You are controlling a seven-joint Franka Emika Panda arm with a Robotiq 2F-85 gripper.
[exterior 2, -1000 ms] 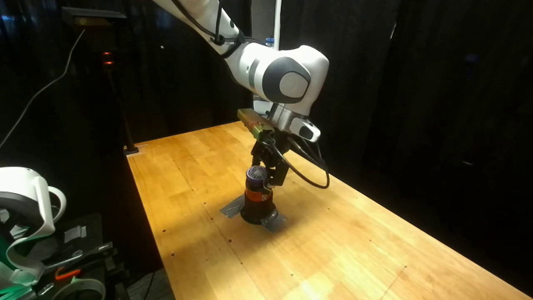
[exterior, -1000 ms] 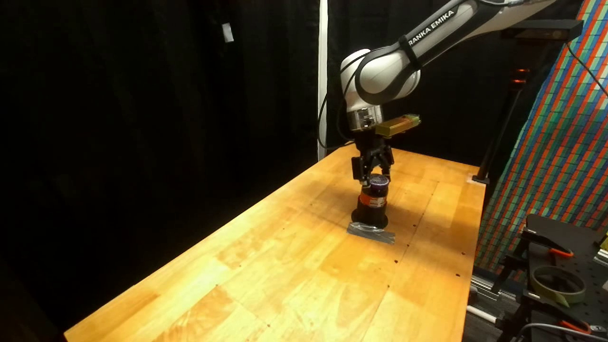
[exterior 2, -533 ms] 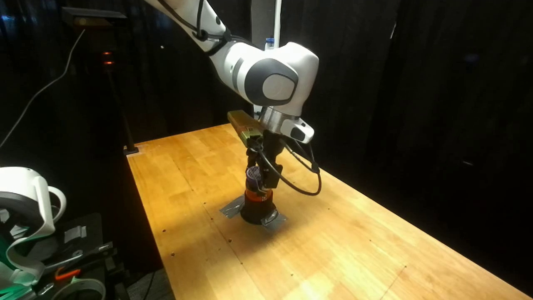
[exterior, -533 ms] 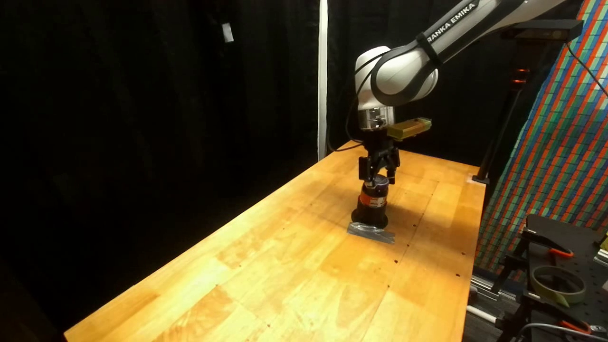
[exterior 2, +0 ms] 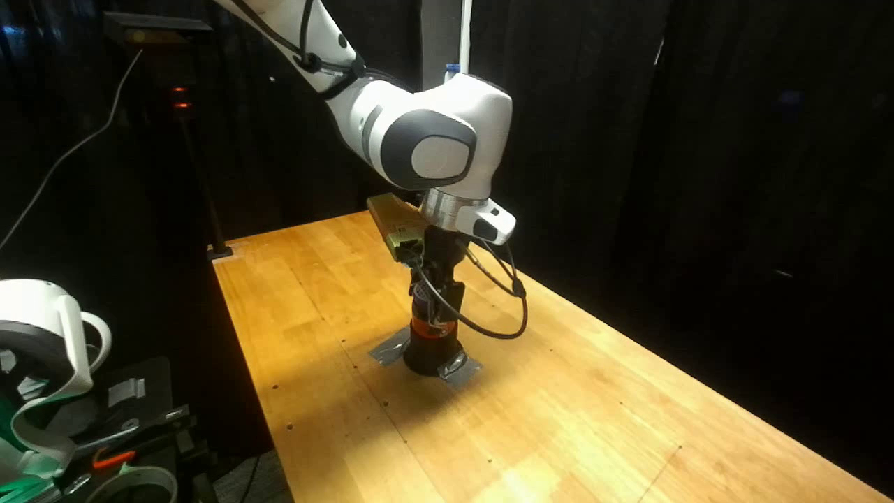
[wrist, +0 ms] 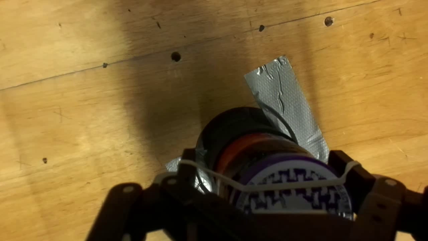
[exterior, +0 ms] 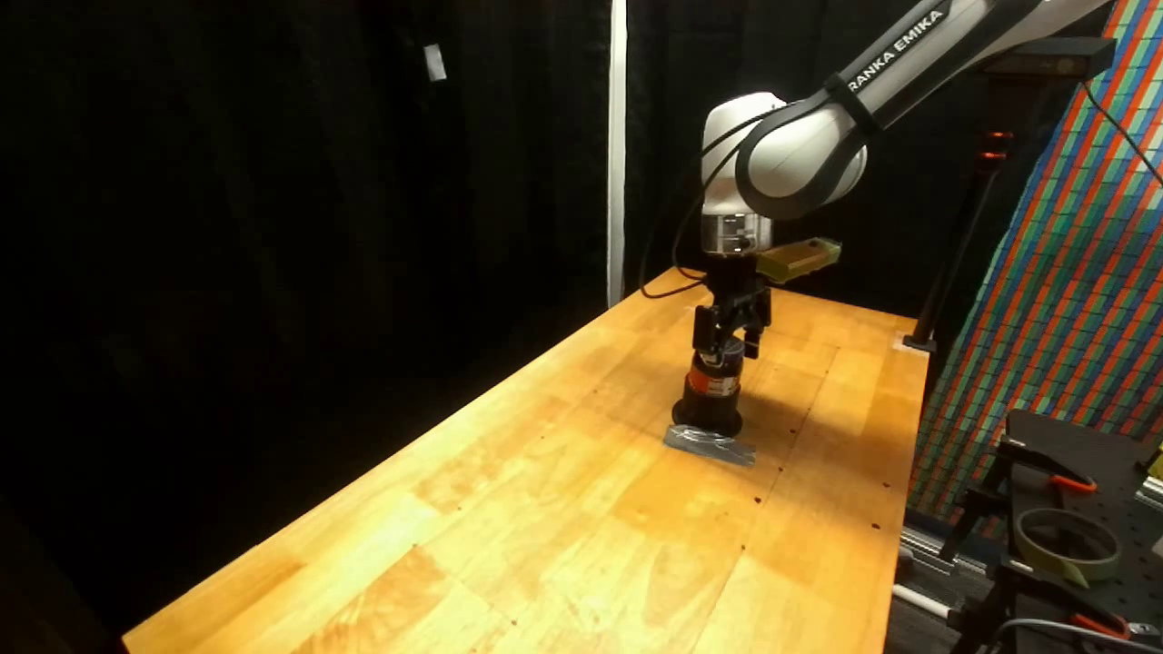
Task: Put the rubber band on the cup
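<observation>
Dark cup (wrist: 264, 147) upright on the tabletop (wrist: 83, 117), tool (wrist: 264, 164) spread, pale rubber band (wrist: 290, 185) stretched between its fingers (wrist: 361, 180), crossing the lid (wrist: 294, 197) in wrist view, grey tape (wrist: 294, 100) at the cup's one o'clock

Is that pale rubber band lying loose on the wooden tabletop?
No, in the wrist view the pale rubber band is strung between the spread fingers of the gripper.
</observation>
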